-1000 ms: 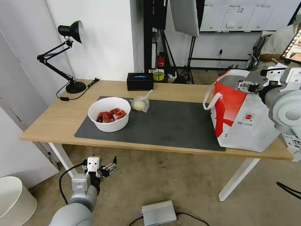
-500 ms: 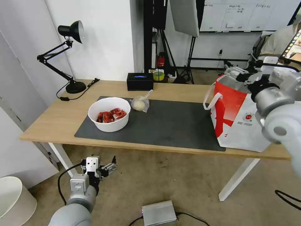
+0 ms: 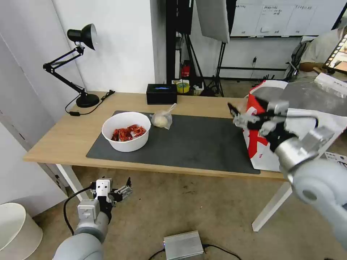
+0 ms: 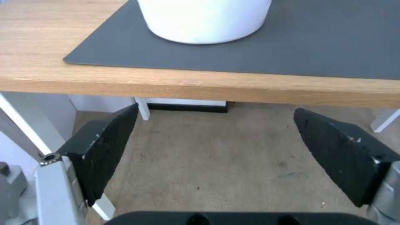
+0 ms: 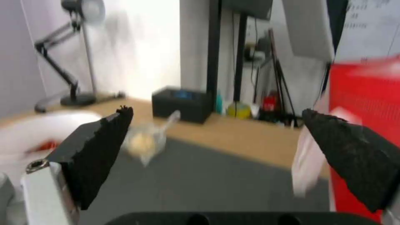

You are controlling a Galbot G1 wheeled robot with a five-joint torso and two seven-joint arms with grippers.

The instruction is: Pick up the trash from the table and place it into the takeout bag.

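Observation:
A white bowl of red crayfish shells stands on the left part of the dark mat on the light-wood table. A small knotted clear bag lies just behind and to the right of the bowl. At the table's right end stands the red and white takeout bag, its foil-lined mouth open. My right gripper hangs open and empty over the mat's right end, beside the bag's left face. My left gripper is open, low in front of the table edge.
A black desk lamp and its cord occupy the back left corner. A black rectangular box sits at the back edge. On the floor are a white bin and a silver box. Bare mat stretches between the knotted bag and the takeout bag.
My right arm has swung from above the takeout bag's mouth down and leftward, out in front of the bag's left side. The left arm has risen slightly.

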